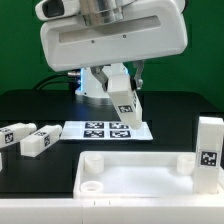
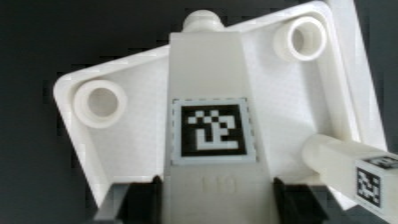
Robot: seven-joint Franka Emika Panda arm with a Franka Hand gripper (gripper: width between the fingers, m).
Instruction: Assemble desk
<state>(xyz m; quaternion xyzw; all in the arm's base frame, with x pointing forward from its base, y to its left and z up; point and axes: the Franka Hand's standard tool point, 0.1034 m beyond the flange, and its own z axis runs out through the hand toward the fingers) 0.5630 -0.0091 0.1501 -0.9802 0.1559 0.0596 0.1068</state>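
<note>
My gripper (image 1: 118, 82) is shut on a white square-section leg (image 1: 128, 106) and holds it tilted in the air, above and behind the tabletop. In the wrist view the leg (image 2: 214, 90) runs out from between the dark fingers (image 2: 146, 198), with its black-and-white tag facing the camera. The gripper (image 2: 222, 198) clamps its near end. The white tabletop (image 1: 140, 172) lies at the front of the table, with round corner sockets. Under the held leg it shows in the wrist view (image 2: 134, 135) with two sockets visible. The leg's tip is near one tabletop edge.
Two loose legs (image 1: 12, 136) (image 1: 40, 141) lie at the exterior view's left. Another leg (image 1: 209, 150) stands upright at the tabletop's right end, and also shows in the wrist view (image 2: 356, 168). The marker board (image 1: 105, 130) lies behind the tabletop on the black table.
</note>
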